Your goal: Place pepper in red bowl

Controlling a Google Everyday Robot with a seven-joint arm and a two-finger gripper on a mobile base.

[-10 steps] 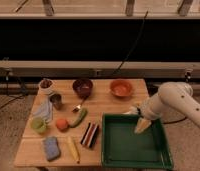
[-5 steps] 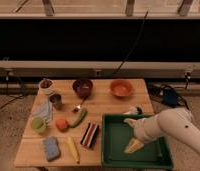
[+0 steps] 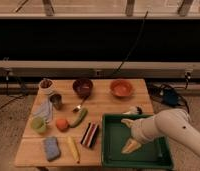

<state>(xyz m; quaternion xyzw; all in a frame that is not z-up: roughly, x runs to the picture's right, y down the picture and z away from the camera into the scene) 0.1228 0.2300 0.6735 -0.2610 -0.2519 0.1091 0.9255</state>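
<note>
The pepper (image 3: 78, 117) is a slim green vegetable lying on the wooden table, left of centre, beside a round orange fruit (image 3: 62, 124). The red bowl (image 3: 121, 88) is bright orange-red and stands at the back right of the table with nothing in it. My gripper (image 3: 130, 141) hangs at the end of the white arm that reaches in from the right. It is low over the green tray (image 3: 106, 146), to the right of the pepper and well in front of the red bowl. I see nothing in it.
A maroon bowl (image 3: 83, 87) stands at the back centre with a spoon (image 3: 79, 106) in front of it. A white cup (image 3: 46, 86), metal cup (image 3: 56, 101), blue cloth (image 3: 44, 109), green cup (image 3: 39, 124), blue sponge (image 3: 51, 148), yellow corn (image 3: 73, 148) and dark packet (image 3: 90, 134) fill the left half.
My arm has swung from the table's right edge leftward, so the gripper now sits further left over the green tray. The objects on the table have not moved.
</note>
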